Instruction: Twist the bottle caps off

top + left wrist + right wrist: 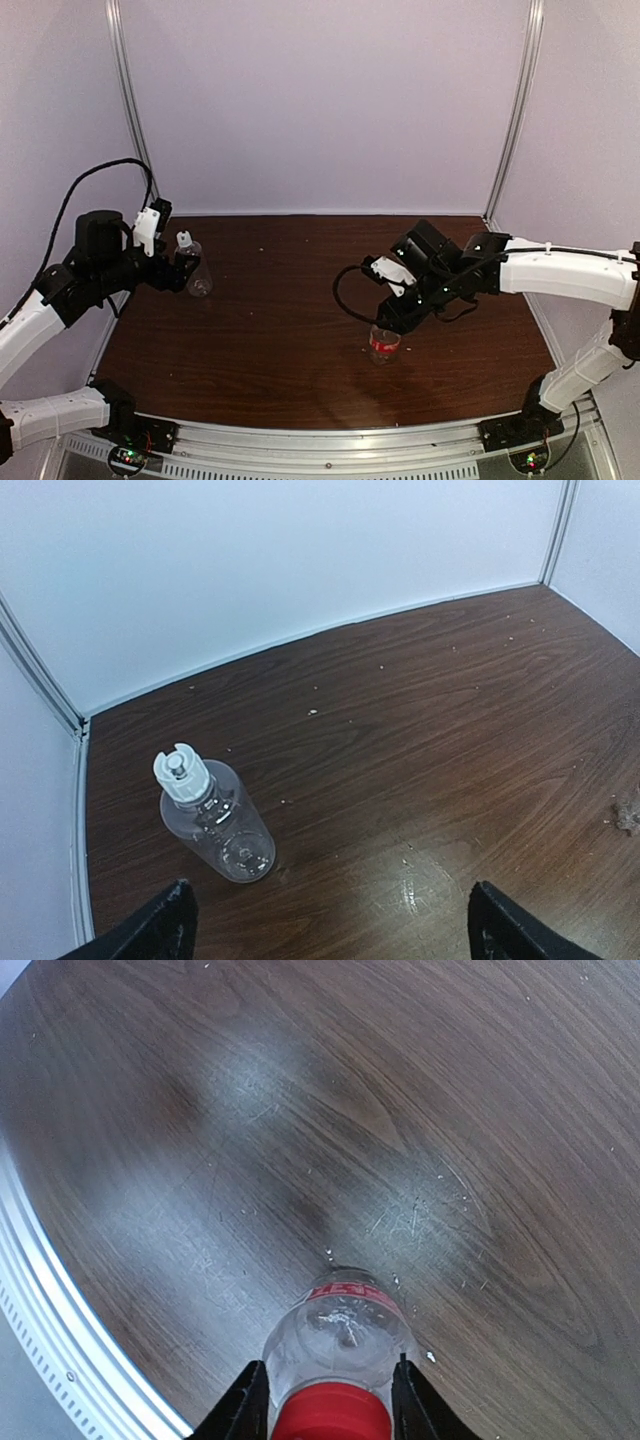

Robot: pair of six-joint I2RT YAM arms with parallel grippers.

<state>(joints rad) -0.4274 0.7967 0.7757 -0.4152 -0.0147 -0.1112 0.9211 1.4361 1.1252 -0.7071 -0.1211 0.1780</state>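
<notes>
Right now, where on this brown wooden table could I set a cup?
Bare: the middle between the tall clear plastic bottle and the short red-labelled bottle, plus the strip along the back wall. Crowded: beside each bottle, by the left gripper and the right gripper gripping the red plastic cap.

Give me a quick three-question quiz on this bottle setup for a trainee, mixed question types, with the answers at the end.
1. True or false: the white cap is off its bottle.
2. The red cap sits between the fingers of: A) the left gripper, B) the right gripper, C) neither.
3. How do the left gripper's jaws stand, open or shut?

Key: 1 false; 2 B; 3 open, with nothing between them.
</notes>
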